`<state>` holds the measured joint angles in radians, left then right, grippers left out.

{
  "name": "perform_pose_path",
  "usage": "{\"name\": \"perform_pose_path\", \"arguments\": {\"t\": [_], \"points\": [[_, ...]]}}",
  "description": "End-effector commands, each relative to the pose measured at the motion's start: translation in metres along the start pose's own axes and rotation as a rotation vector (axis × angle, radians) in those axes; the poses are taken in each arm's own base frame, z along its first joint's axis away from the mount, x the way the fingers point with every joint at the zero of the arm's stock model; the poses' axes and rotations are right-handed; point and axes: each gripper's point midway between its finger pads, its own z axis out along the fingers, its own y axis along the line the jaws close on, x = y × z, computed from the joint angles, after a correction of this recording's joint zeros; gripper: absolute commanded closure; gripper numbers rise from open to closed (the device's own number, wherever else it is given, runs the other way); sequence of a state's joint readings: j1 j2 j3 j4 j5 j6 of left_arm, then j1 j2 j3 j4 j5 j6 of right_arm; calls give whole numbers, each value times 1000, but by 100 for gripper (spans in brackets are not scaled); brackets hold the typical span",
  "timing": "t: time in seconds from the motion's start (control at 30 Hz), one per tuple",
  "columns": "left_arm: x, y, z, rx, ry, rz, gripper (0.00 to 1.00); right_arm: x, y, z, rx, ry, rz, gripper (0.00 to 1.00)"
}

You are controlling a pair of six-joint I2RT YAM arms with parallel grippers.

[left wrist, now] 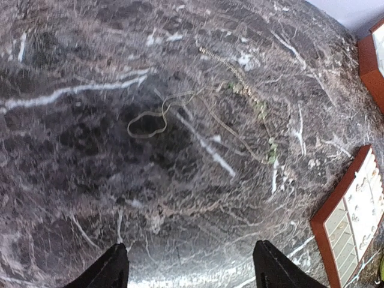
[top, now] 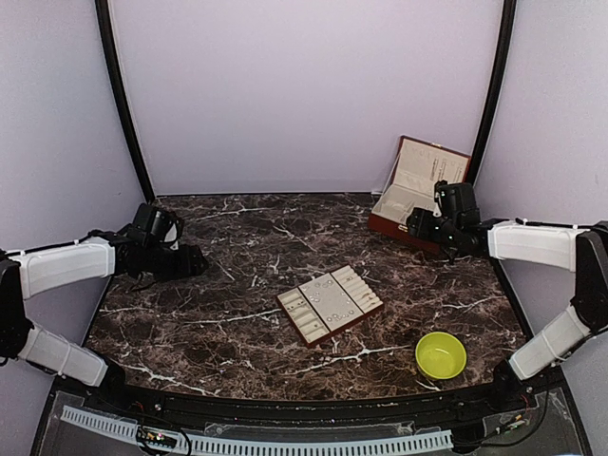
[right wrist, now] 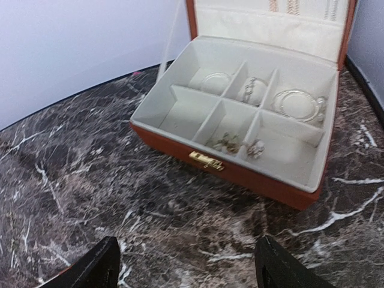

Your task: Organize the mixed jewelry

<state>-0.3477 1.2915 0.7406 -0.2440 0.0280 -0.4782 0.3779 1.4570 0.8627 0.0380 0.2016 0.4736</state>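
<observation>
Dark marble with white veins makes the table (top: 237, 285), and a thin silvery chain (left wrist: 147, 125) lies on it in a loop with a long tail. The left gripper (left wrist: 192, 265) hangs just above it, fingers wide apart and holding nothing. I think picking up this chain is the job now. To do it well, the arm should go straight down over the loop, press its fingers low against the stone, then close and lift slowly so the tail does not drag.

The right gripper (right wrist: 189, 262) is wide and empty too, facing the open red-brown box (right wrist: 240, 174), where rings (right wrist: 297, 103) sit in the cream pockets. More tiny pieces (top: 332, 290) lie in the tray (top: 347, 326).

From above, the chain is lost against the stone. The box lid is cut off, and the small bits in its front pockets are too blurry to name.
</observation>
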Motion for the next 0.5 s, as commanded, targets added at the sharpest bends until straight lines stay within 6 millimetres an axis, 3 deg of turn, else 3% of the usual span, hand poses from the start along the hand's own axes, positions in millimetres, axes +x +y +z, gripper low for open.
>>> {"name": "perform_pose_path", "arguments": {"t": [0.0, 0.23, 0.33, 0.47], "points": [[-31, -9, -5, 33, -24, 121, 26, -13, -49, 5, 178, 28, 45, 22], [-81, -29, -14, 47, -130, 297, 26, -35, -94, 19, 321, 28, 86, 23], [-100, -37, -24, 54, -203, 345, 26, -39, -101, 30, 331, 41, 94, 28], [-110, -41, -36, 60, -278, 413, 26, -39, -102, 46, 324, 73, 87, 32]]}}
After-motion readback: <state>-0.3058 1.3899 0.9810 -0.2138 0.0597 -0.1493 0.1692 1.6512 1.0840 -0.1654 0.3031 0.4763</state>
